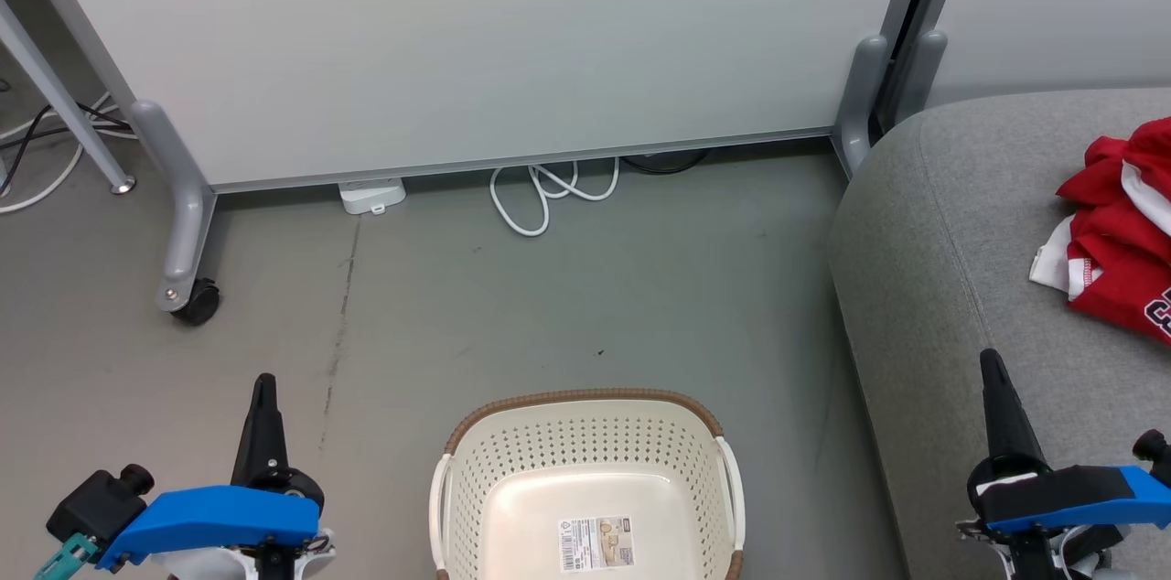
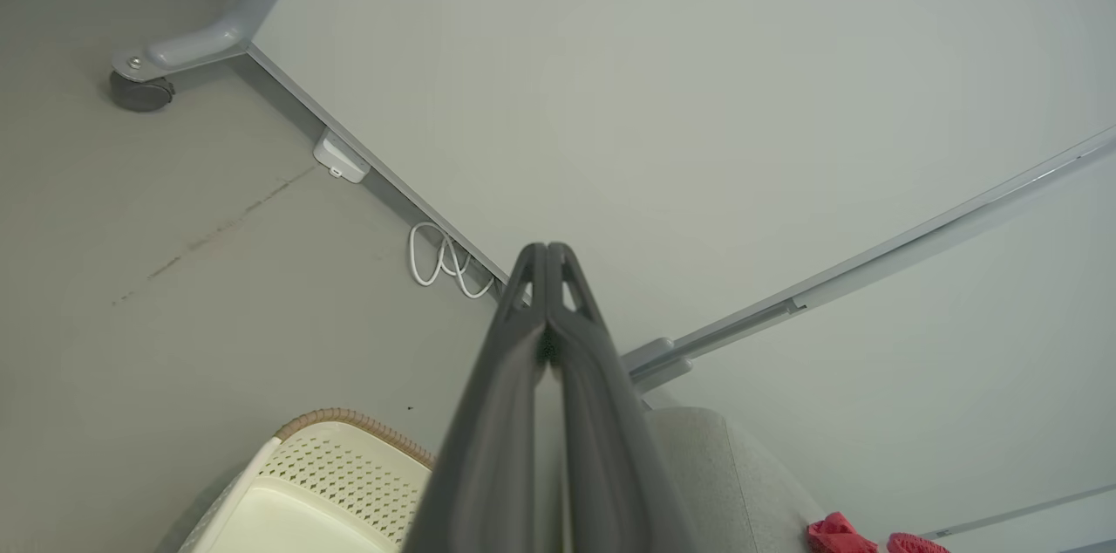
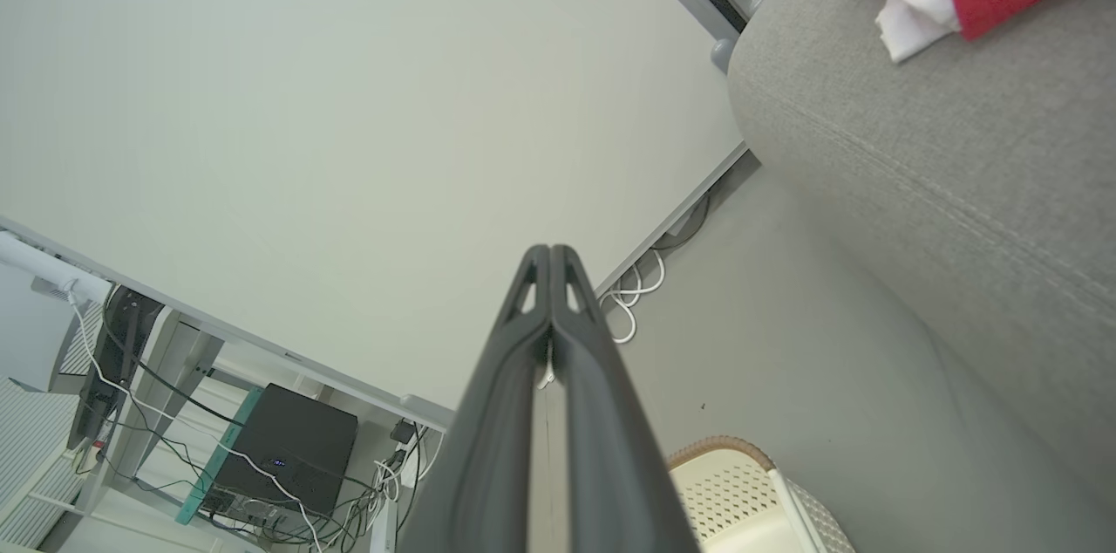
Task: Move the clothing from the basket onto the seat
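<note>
Head view: basket (image 1: 585,399) empty of clothing, between left gripper (image 1: 264,383) and right gripper (image 1: 991,362), both pressed together, holding nothing. Red clothing (image 1: 1116,241) lies on seat (image 1: 933,269), forward-right of the nearer right gripper.

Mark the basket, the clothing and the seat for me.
basket (image 1: 585,395), head view, brown rim at its far side.
clothing (image 1: 1111,269), head view, red fabric of the pile.
seat (image 1: 924,287), head view, bare grey cushion beside the clothing.

grey floor (image 1: 595,287) — basket (image 1: 585,398) stands on it; seat (image 1: 942,287) — red clothing (image 1: 1116,260) lies on it
</note>
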Robot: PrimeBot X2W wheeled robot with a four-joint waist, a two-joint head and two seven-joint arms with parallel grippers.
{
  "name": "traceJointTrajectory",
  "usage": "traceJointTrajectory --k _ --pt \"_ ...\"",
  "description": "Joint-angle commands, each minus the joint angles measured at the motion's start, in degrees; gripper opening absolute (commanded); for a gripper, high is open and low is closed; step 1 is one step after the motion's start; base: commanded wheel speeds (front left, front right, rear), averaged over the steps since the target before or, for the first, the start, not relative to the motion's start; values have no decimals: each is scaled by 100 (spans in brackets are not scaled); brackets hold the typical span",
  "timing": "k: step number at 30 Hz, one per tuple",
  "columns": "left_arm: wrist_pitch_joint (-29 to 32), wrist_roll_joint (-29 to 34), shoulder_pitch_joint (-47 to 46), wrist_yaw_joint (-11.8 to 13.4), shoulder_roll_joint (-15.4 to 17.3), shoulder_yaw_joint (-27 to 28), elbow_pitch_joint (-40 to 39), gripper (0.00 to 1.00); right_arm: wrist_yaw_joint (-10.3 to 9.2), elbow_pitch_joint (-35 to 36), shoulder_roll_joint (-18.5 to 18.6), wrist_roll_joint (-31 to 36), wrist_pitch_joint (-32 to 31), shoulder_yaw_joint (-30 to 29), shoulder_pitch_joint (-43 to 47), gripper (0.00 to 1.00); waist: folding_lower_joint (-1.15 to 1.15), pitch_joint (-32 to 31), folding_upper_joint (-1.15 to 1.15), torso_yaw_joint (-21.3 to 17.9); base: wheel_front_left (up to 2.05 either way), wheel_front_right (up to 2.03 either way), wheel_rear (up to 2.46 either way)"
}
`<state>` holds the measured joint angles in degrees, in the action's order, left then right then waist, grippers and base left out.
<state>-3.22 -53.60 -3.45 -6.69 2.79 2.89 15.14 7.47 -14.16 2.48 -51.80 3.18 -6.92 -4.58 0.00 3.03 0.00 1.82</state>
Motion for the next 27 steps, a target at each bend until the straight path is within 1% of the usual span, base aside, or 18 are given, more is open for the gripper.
traceJointTrajectory --k 1,27 --pt "42 -177 -140 -55 14 41 -76 0 2 66 41 -188 -42 6 -128 0 0 -6 0 -4 0 0 0" --pt "450 -1763 -222 -68 14 185 -99 0 3 50 49 -1847 -448 20 -162 0 0 -104 0 -66 0 0 0"
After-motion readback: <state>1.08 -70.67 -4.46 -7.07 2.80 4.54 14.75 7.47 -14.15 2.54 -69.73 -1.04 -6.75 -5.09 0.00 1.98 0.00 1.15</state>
